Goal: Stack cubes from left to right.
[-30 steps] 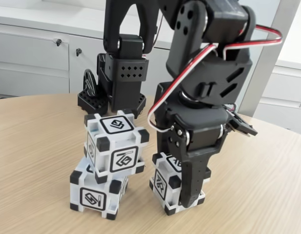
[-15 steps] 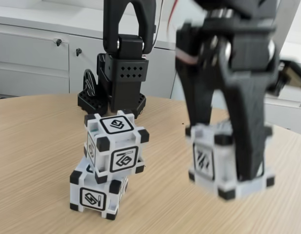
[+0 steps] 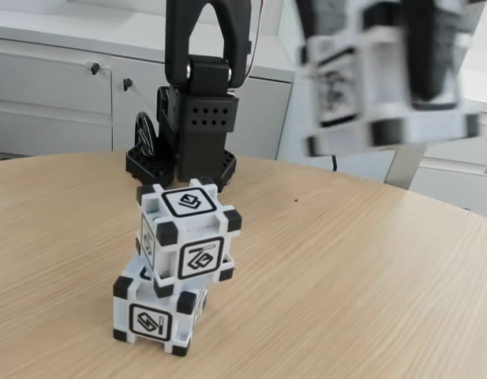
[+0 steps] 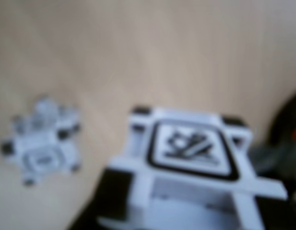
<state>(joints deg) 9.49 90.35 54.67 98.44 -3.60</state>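
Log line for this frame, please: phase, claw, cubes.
phase: carrying third cube | claw: shut on third cube, lifted clear of table | stack: upper cube sits skewed on lower cube | views blurred

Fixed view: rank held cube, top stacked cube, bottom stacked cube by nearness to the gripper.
1. Held cube: in the gripper, raised at upper right, blurred.
2. Top stacked cube: lower left, sitting skewed on the stack.
3. Bottom stacked cube: on the table, under the top one.
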